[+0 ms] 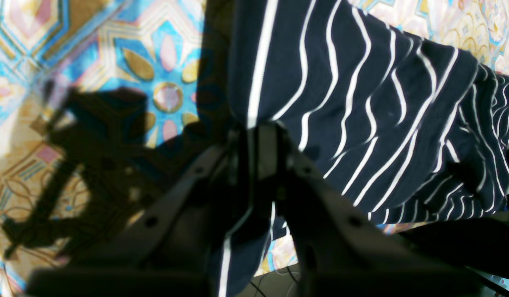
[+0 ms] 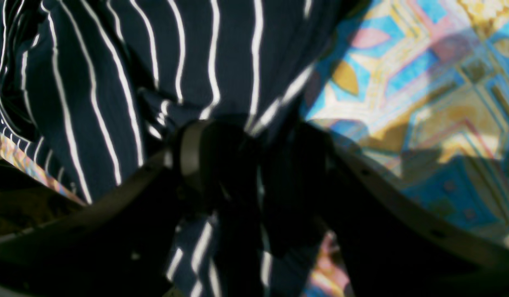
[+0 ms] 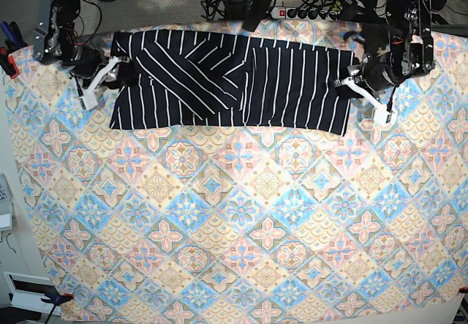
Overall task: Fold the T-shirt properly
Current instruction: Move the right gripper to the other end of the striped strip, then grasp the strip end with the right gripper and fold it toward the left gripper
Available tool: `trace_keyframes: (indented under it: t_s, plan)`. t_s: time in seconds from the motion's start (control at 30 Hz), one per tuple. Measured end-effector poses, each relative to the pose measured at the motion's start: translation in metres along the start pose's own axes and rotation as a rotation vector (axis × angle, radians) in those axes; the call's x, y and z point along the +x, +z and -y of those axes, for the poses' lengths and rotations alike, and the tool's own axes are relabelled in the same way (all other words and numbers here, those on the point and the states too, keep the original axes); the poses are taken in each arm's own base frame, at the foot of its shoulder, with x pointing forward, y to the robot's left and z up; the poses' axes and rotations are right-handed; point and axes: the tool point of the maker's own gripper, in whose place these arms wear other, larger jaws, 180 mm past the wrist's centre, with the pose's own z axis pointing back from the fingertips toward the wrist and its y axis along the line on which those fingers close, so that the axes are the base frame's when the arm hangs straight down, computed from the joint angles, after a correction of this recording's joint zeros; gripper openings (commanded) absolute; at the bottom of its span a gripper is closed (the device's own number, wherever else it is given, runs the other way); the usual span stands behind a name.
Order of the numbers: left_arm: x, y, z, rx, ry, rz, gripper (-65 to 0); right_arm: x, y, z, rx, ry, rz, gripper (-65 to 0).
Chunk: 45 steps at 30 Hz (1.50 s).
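We see shirt (image 3: 234,83) flat on cloth (image 3: 234,221). Left pincer (image 1: 258,132) pinches shirt edge; right pincer (image 2: 254,136) reaches for bunched shirt.

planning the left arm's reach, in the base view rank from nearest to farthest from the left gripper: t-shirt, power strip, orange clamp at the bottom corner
1. T-shirt: in the left gripper, at the view's right.
2. Power strip: past the tablecloth's top edge.
3. Orange clamp: bottom-left corner, farthest.
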Motion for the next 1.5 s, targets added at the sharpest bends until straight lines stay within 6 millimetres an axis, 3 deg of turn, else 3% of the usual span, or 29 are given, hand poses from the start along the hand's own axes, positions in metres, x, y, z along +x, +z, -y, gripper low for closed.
trace_keyframes:
  t_s: [0.13, 0.33, 0.5, 0.77, 0.97, 1.13, 1.27, 1.37, 1.5]
  plan:
    - [0.000, 0.000, 0.000, 0.000, 0.000, -0.001, -65.0, 0.006, -0.009, -0.010, 0.031, 0.030, -0.013, -36.5]
    - [0.000, 0.000, 0.000, 0.000, 0.000, -0.001, -65.0, 0.001, -0.015, -0.019, 0.053, 0.039, -0.040, -55.8]
    - [-0.001, -0.003, 0.005, -0.012, 0.014, 0.009, -65.0, 0.007, -0.015, -0.014, 0.038, 0.051, -0.049, -61.2]
    - [-0.010, -0.019, 0.037, -0.087, 0.086, 0.020, -65.0, 0.055, 0.000, 0.014, -0.041, 0.047, 0.056, -62.3]
    - [0.000, -0.034, 0.053, -0.130, 0.130, 0.043, -65.0, 0.098, 0.008, 0.016, -0.064, 0.093, 0.107, -62.3]
    - [-0.003, -0.044, 0.051, -0.131, 0.169, 0.034, -65.0, 0.128, 0.025, -0.009, -0.074, 0.233, 0.138, -62.3]
    - [-0.001, -0.046, 0.056, -0.137, 0.153, 0.052, -65.0, 0.142, 0.025, -0.048, -0.035, 0.386, 0.136, -62.3]
    - [-0.004, -0.048, 0.061, -0.149, 0.151, 0.042, -65.0, 0.145, 0.017, -0.089, 0.039, 0.497, 0.137, -62.3]
    - [-0.003, -0.047, 0.059, -0.145, 0.151, 0.044, -65.0, 0.129, 0.002, -0.134, 0.142, 0.574, 0.106, -62.2]
